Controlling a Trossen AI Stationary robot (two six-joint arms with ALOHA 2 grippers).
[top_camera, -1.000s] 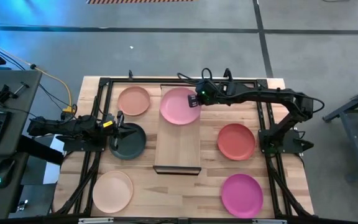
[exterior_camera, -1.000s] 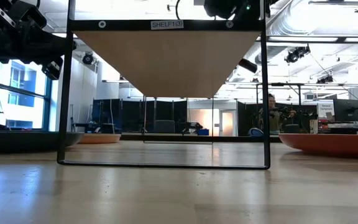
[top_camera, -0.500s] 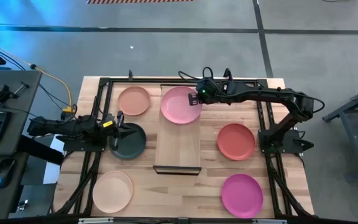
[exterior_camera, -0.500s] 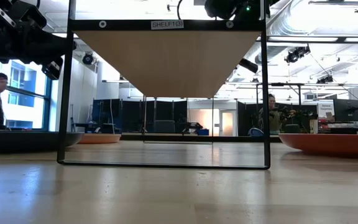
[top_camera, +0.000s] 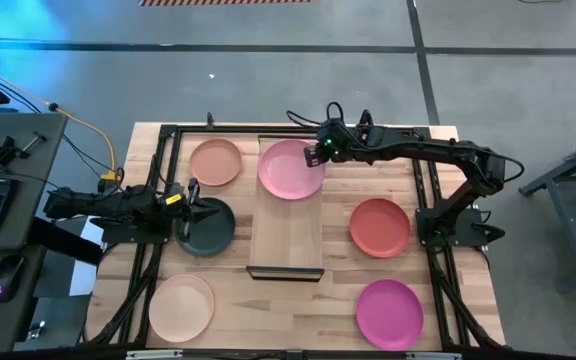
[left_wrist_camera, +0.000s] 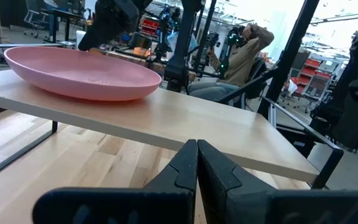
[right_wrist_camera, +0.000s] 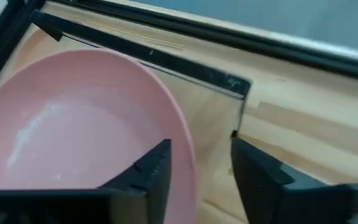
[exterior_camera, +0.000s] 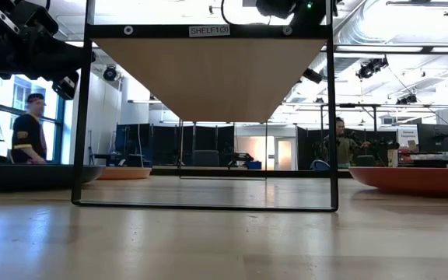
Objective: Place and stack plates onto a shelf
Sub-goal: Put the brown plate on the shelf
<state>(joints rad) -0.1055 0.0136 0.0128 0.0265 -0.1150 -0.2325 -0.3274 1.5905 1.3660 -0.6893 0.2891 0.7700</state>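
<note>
The light pink plate [top_camera: 290,168] lies flat on the far end of the shelf [top_camera: 288,235]; it also shows in the left wrist view [left_wrist_camera: 79,71] and the right wrist view [right_wrist_camera: 73,137]. My right gripper [top_camera: 316,152] [right_wrist_camera: 201,165] is open at the plate's far right rim, one finger over the plate's inside and one outside it. I see no touch. My left gripper [top_camera: 192,206] [left_wrist_camera: 196,165] is shut and empty, raised over the dark grey plate [top_camera: 210,230], which lies on the table left of the shelf.
The peach-tan plate [top_camera: 215,162] lies far left, the cream plate [top_camera: 181,306] near left, the coral red plate [top_camera: 379,227] right of the shelf and the magenta plate [top_camera: 389,313] near right. The shelf's near half is bare. Black rails [top_camera: 158,180] frame the table. People show in the room behind.
My right gripper has drawn back a little toward the table's far edge at the pink plate's rim. The plate stays where it was on the shelf. A person walks in the room behind the table.
</note>
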